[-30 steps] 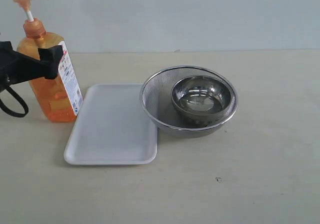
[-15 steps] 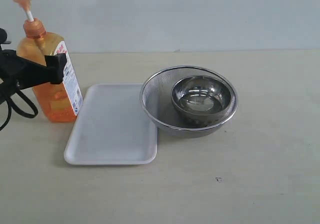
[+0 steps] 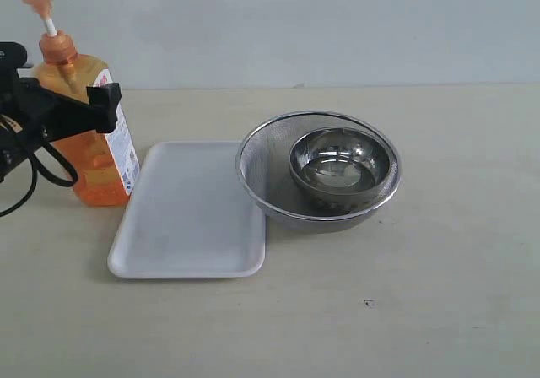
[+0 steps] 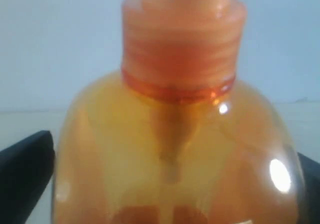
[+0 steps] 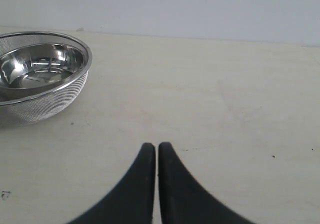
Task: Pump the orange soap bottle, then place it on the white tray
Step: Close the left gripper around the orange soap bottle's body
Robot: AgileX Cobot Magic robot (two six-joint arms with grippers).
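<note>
Near the left edge of the table (image 3: 439,310), toward its far side, the orange soap bottle (image 3: 84,154) is seen standing upright on its base, with the pump head (image 3: 52,0) raised on its white stem. The left gripper (image 3: 84,110) is brought in level from the left edge at the height of the bottle's shoulder, just under the collar. Its fingers (image 4: 25,176) are spread wide to either side of the bottle and nothing is clamped; whether a pad touches the plastic cannot be told. Just beside the bottle, further along the table, the white tray (image 3: 190,213) is laid flat with nothing on it. Past the tray, near the middle, a mesh strainer (image 3: 253,188) is set with a steel bowl (image 3: 342,171) inside it. The right gripper (image 5: 156,151) is held low over bare table beyond the strainer, pinched closed on nothing, and is not caught by the exterior view. No part of the task is judged done: the pump is to be pressed, and the bottle then lifted and set on the tray.
</note>
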